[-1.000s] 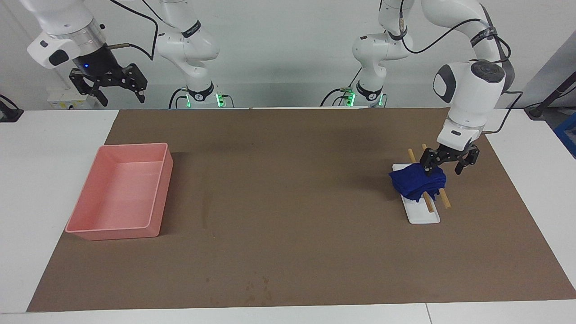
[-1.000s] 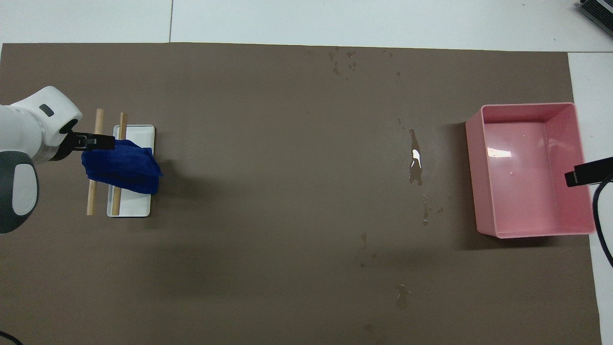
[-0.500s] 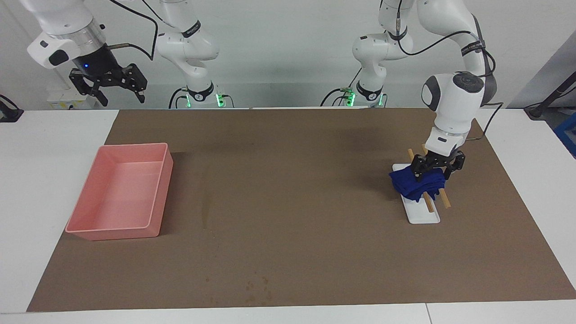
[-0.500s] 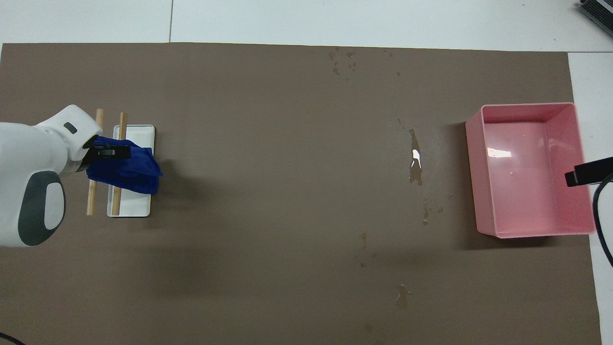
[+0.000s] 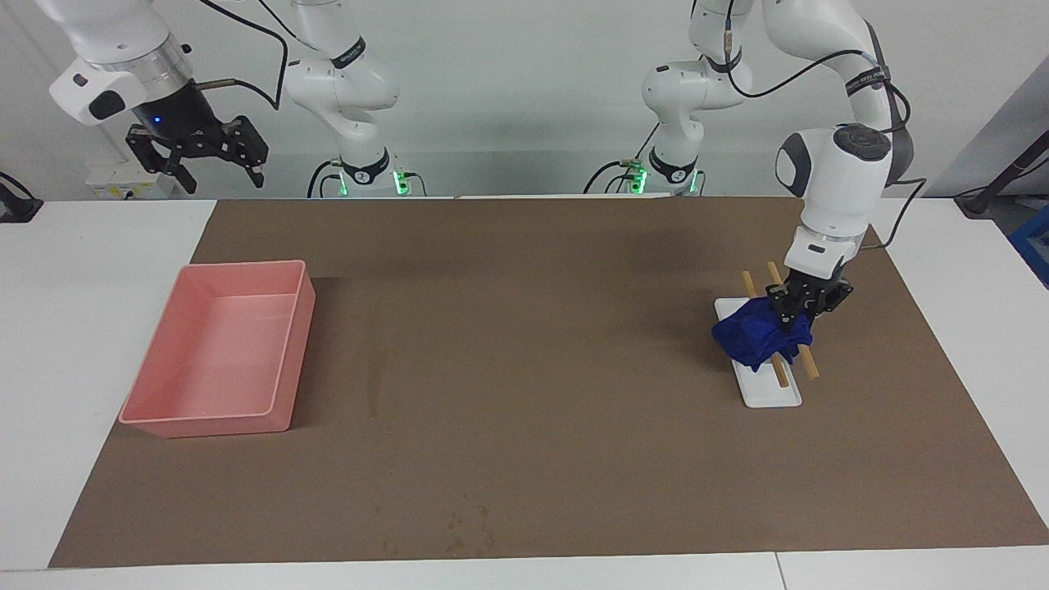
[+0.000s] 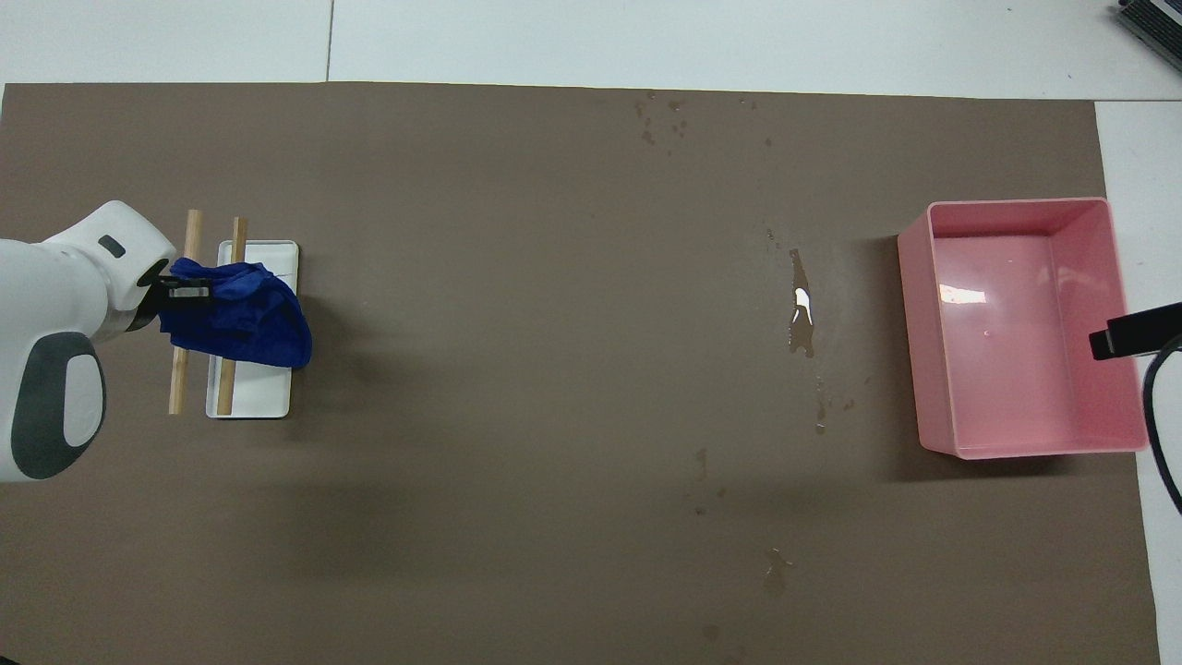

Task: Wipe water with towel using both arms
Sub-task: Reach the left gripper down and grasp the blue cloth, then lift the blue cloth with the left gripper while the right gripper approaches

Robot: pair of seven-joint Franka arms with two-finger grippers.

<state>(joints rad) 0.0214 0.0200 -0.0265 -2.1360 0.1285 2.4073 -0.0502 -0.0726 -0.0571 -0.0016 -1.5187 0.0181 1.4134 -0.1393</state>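
The navy towel (image 5: 758, 340) lies bunched on the white tray (image 5: 770, 392) and its two wooden sticks, at the left arm's end of the mat. My left gripper (image 5: 799, 315) is down on the towel's edge and closing on it. In the overhead view, the left gripper (image 6: 189, 293) is closing on the towel (image 6: 249, 319) at the side toward the left arm's end. The water (image 6: 800, 305) is a thin dark streak with a bright glint, beside the pink bin; it shows faintly in the facing view (image 5: 377, 385). My right gripper (image 5: 197, 160) waits open, raised over the bin's outer edge.
A pink bin (image 5: 238, 266) stands on the brown mat at the right arm's end; it also shows in the overhead view (image 6: 1016, 201). Small dark blotches (image 6: 660, 120) mark the mat's edge farthest from the robots. A few more drops lie nearer to the robots than the streak.
My left gripper came down onto the towel's edge and is closing on it. The towel is more bunched than before. The right arm has not moved.
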